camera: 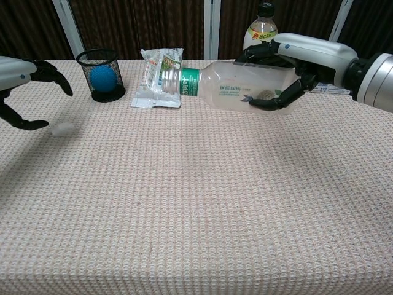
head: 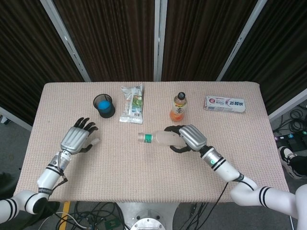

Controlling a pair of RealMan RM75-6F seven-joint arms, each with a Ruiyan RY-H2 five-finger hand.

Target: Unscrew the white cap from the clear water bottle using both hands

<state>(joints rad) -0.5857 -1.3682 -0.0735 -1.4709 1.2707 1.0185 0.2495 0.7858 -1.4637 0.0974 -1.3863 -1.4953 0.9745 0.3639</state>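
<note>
My right hand (head: 190, 138) (camera: 299, 64) grips the clear water bottle (head: 162, 139) (camera: 238, 86) around its body. It holds the bottle nearly level above the table, neck pointing to the left. The neck (camera: 164, 77) is bare, with a green label band behind it. The white cap (head: 96, 142) (camera: 62, 129) shows as a small blurred spot low over the cloth, just right of my left hand (head: 76, 139) (camera: 19, 92). That hand's fingers are spread and curved, with nothing between them.
A black mesh cup with a blue ball (head: 103, 105) (camera: 104, 75) stands at the back left. A snack packet (head: 132, 103) (camera: 158, 86) lies beside it. An orange drink bottle (head: 178, 108) (camera: 261, 27) stands behind my right hand. A white packet (head: 224, 103) lies at the back right.
</note>
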